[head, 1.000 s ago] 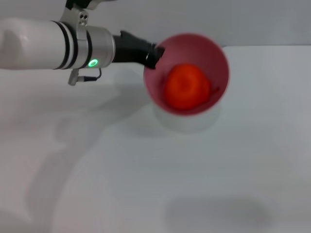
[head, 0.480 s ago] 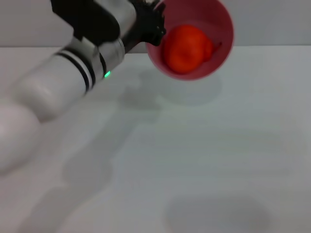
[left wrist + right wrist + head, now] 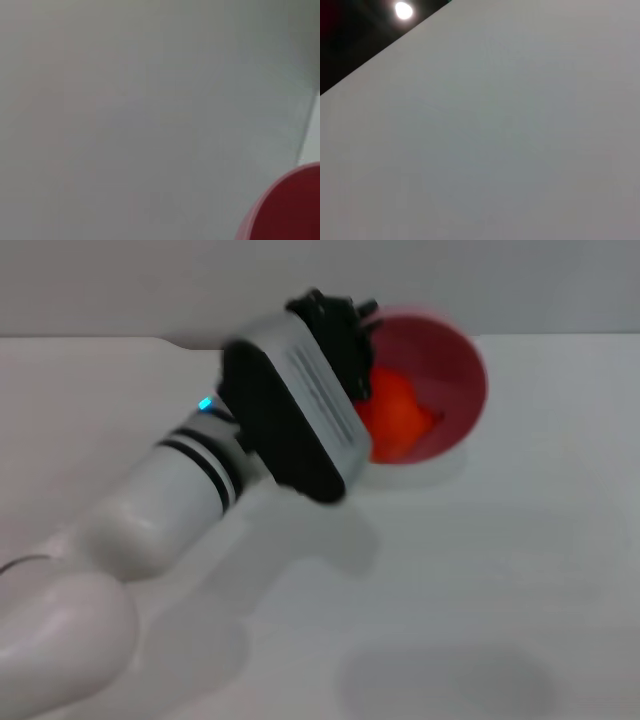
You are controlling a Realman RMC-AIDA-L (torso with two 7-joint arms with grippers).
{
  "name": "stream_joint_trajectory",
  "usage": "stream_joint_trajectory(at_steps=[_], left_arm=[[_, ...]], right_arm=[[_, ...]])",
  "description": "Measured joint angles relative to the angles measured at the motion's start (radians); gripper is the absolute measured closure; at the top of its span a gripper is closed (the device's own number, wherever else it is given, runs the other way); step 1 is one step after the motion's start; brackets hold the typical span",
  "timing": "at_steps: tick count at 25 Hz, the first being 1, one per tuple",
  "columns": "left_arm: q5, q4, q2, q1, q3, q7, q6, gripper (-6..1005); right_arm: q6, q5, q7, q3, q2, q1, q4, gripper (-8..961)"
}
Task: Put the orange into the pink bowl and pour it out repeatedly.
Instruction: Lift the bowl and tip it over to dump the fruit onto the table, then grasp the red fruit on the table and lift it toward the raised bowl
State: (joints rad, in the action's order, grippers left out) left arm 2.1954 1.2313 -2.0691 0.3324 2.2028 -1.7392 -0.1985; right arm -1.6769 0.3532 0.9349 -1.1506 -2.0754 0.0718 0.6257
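Head view: left claw (image 3: 345,325) at the near rim of the pink bowl (image 3: 455,390), apparently pinching it, its fingertips mostly hidden by the wrist. Bowl tilted above the white tabletop (image 3: 450,570); the orange (image 3: 398,415) sits inside.
Left wrist view: bowl rim (image 3: 290,207) only.
Right wrist view: blank surface; right claw unseen.

No text, label, brand, number or sign can be read anywhere in these views.
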Motion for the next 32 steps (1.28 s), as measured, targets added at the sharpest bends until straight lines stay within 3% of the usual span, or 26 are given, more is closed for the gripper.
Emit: stream_joint_trajectory(at_steps=[15, 22, 26, 30, 32], left_arm=[[0.001, -0.063, -0.002, 0.051, 0.084, 0.063, -0.123, 954], [-0.019, -0.078, -0.005, 0.072, 0.091, -0.02, -0.168, 953], [-0.103, -0.058, -0.004, 0.102, -0.009, -0.175, -0.075, 954], [-0.237, -0.046, 0.001, 0.159, -0.223, -0.276, 0.206, 955], [-0.277, -0.066, 0.004, 0.211, -0.389, -0.335, 0.454, 955]], right_arm=[[-0.011, 0.005, 0.001, -0.044, -0.002, 0.052, -0.006, 349], [-0.005, 0.008, 0.001, -0.07, 0.0, 0.074, -0.017, 349], [-0.003, 0.014, 0.001, -0.074, 0.001, 0.091, -0.043, 349], [-0.002, 0.021, 0.001, -0.076, 0.002, 0.096, -0.056, 349], [-0.001, 0.023, 0.001, -0.081, 0.002, 0.097, -0.058, 349]])
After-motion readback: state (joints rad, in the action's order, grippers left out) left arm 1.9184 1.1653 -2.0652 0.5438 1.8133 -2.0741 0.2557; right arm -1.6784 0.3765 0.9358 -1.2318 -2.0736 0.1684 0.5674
